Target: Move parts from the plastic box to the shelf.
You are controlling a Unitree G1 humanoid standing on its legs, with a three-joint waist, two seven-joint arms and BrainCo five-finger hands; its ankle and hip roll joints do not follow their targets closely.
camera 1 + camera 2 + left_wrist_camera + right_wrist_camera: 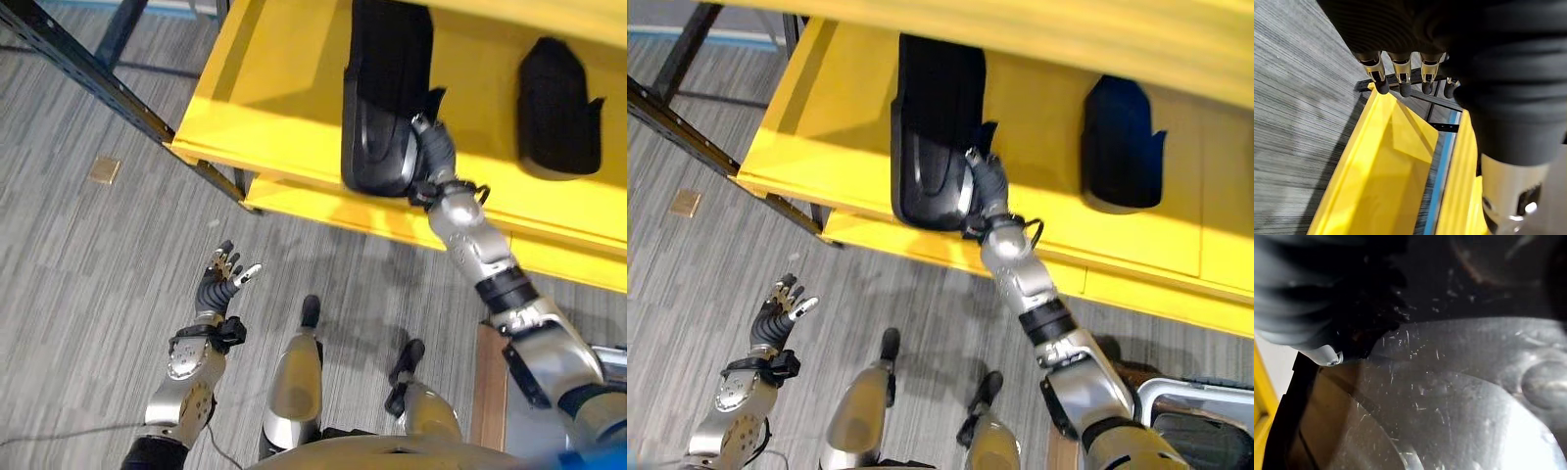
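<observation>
Two parts [382, 98] lie lengthwise — shelf [274, 117] depth.

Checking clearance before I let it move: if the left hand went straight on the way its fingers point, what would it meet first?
Probably nothing close. The left hand, fingers relaxed, points over bare floor toward the yellow shelf; the shelf's edge looks first in line, though depth is unclear.

Grey striped carpet floor [88, 245] w/ small brass-ish plate [104, 170], poss. floor socket.
</observation>
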